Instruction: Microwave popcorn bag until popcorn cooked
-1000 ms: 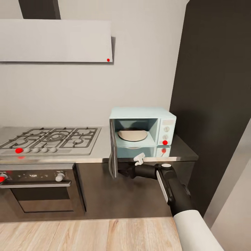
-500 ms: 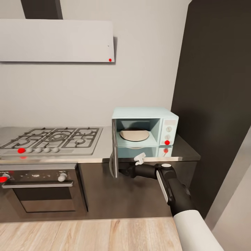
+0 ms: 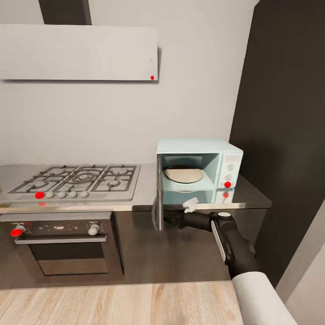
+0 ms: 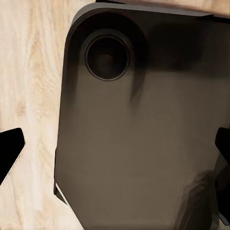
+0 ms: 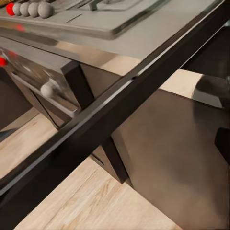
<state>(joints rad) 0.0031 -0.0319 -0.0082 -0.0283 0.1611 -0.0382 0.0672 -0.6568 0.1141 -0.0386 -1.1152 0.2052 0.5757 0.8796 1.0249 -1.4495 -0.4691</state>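
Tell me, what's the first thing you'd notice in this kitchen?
The small pale mint-blue microwave on the glossy grey countertop, its dark door swung wide open and a round tan plate inside. Just below it, the robot's black right arm reaches toward the door's lower edge. Left sits the steel gas hob.

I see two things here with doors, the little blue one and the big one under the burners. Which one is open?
The small mint-blue microwave on the countertop: its door is swung wide, showing the turntable inside. The oven under the hob is shut.
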